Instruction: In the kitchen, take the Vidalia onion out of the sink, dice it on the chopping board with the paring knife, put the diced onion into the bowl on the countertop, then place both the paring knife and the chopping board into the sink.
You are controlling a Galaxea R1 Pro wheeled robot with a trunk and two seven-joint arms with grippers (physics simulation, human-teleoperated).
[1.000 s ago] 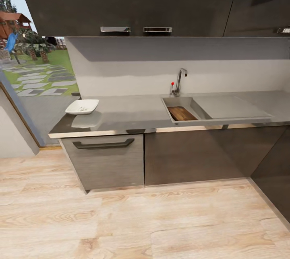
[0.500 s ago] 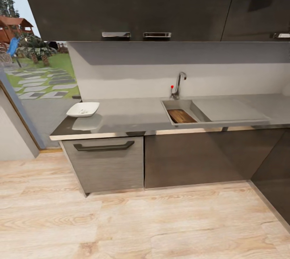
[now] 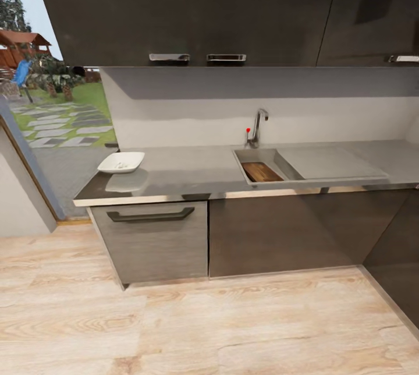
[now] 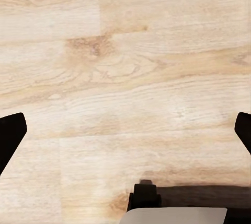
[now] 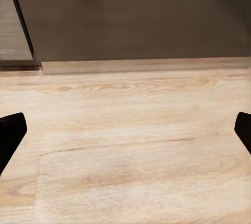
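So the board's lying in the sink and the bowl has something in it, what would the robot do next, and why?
Probably nothing more than back off and stop. The chopping board lies inside the sink, and the bowl on the countertop holds pale bits. Both grippers hang wide open over the wooden floor. The knife is too small to make out.

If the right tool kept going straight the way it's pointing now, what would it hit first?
Most likely the wooden floor, which lies between its wide-open fingertips. The dark cabinet front and its plinth sit farther ahead; depth is hard to judge.

grey countertop (image 3: 192, 174), white bowl (image 3: 121, 162) at its left end, sink (image 3: 291, 166) set in
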